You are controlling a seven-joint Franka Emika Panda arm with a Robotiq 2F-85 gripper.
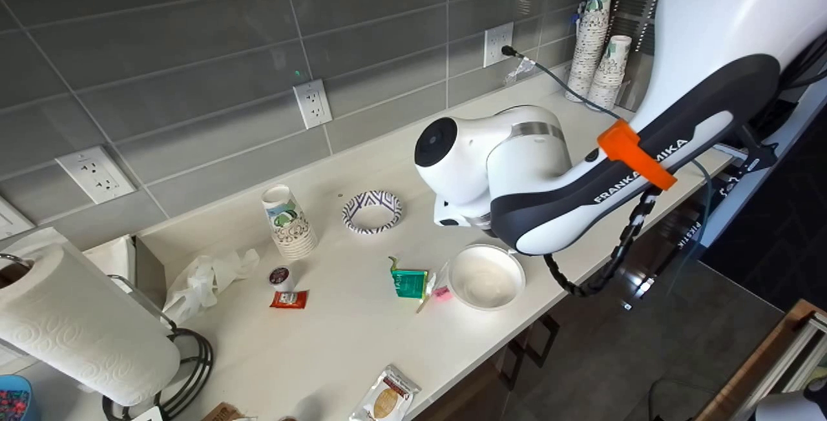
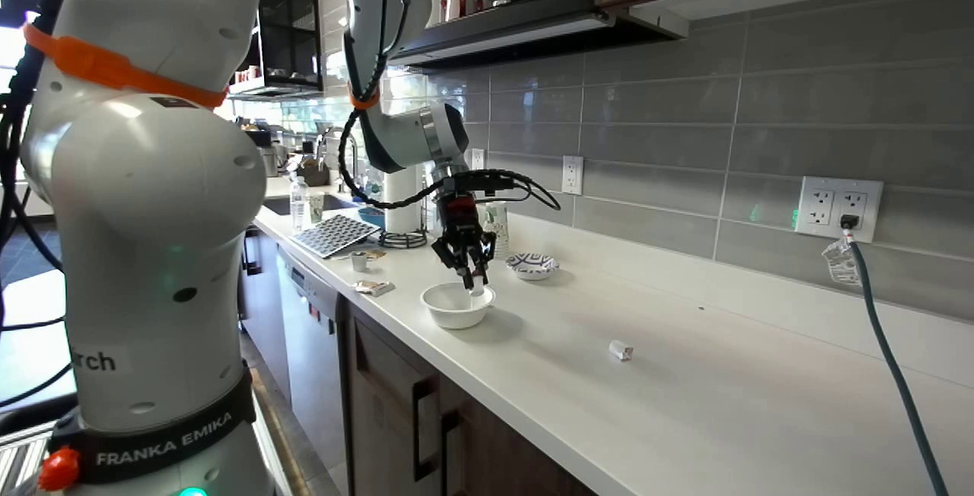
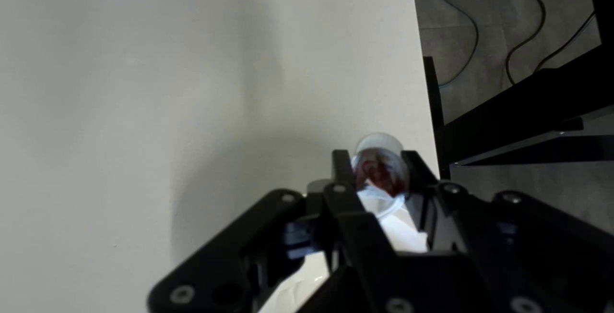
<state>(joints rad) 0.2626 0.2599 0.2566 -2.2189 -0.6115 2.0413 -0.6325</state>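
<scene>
In the wrist view my gripper (image 3: pixel 377 165) is shut on a small white cup-like pod (image 3: pixel 381 176) with a dark red and white face, pinched between both fingertips. An exterior view has the gripper (image 2: pixel 476 281) pointing down at the far rim side of a white bowl (image 2: pixel 455 319). Whether the pod hangs above the rim or just inside it, I cannot tell. Part of the bowl (image 3: pixel 298 288) shows beneath the jaws in the wrist view. From above, the bowl (image 1: pixel 486 279) sits near the counter's front edge, and the arm hides the gripper there.
Beside the bowl lie a green packet (image 1: pixel 409 283) and a pink packet (image 1: pixel 442 294). Behind stand a patterned bowl (image 1: pixel 355 224) and stacked paper cups (image 1: pixel 289 224). Another pod (image 1: pixel 280 277), a red packet (image 1: pixel 289 299), a paper towel roll (image 1: pixel 90 327) and a small white piece (image 2: pixel 621 350) are on the counter.
</scene>
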